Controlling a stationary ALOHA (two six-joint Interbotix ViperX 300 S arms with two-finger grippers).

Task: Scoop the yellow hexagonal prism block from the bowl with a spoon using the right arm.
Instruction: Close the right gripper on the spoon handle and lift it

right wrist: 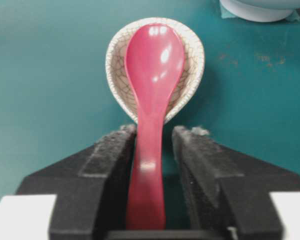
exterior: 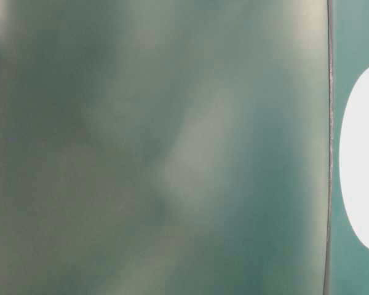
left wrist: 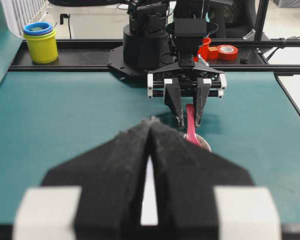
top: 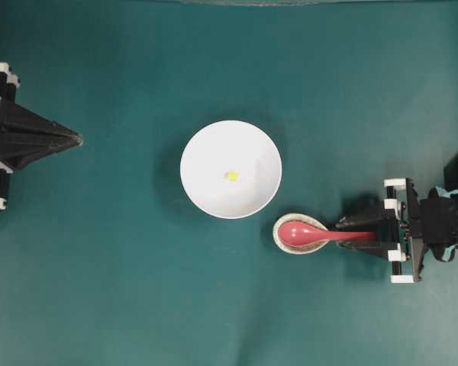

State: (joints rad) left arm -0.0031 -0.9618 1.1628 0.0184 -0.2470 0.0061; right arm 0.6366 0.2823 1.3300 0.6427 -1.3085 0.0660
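Observation:
The white bowl (top: 214, 191) sits mid-table with the tiny yellow hexagonal prism block (top: 231, 176) inside it. The pinkish-red spoon (top: 301, 231) lies with its scoop in a small speckled dish (top: 278, 238) to the bowl's lower right, its handle pointing right. My right gripper (top: 349, 232) straddles that handle. In the right wrist view the spoon (right wrist: 152, 65) runs between the fingers of the right gripper (right wrist: 154, 132): the left finger touches the handle and a gap shows on the right side, so it is open. My left gripper (top: 78, 139) rests shut and empty at the far left.
The bowl's base (right wrist: 255, 10) shows just beyond the speckled dish (right wrist: 192, 60). On either side of the right arm's base, a yellow cup with blue rings (left wrist: 40, 40) and a red tape roll (left wrist: 228, 51) stand on the black rail off the green mat.

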